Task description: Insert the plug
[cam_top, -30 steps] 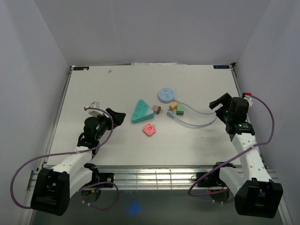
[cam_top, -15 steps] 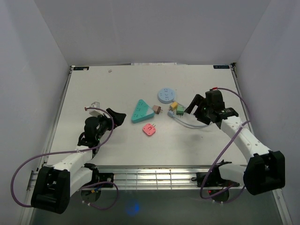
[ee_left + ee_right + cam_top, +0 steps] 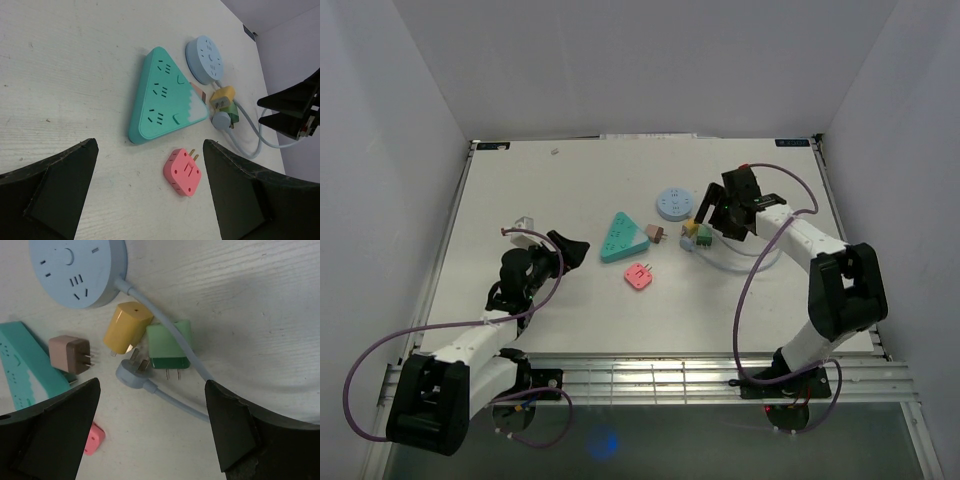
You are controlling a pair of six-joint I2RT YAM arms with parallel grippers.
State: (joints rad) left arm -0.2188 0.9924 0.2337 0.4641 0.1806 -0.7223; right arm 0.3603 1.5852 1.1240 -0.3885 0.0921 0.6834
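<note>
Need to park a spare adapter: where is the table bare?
Bare: far strip behind the round socket; near strip before the pink adapter. Crowded: between triangular socket and right gripper, where plugs and cable bunch.

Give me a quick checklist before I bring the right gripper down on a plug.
1. Right gripper open and empty: ok.
2. Positioned over the plugs: ok. The yellow plug and green plug sit between its fingers in the wrist view.
3. Room around a single plug: not ok. Yellow and green lie side by side, and the blue cable runs across the green one.
4. Teal strip sockets facing up and unoccupied: ok.
5. Left gripper open and apart from the strip: ok.
6. Height above the plugs: cannot tell.
</note>
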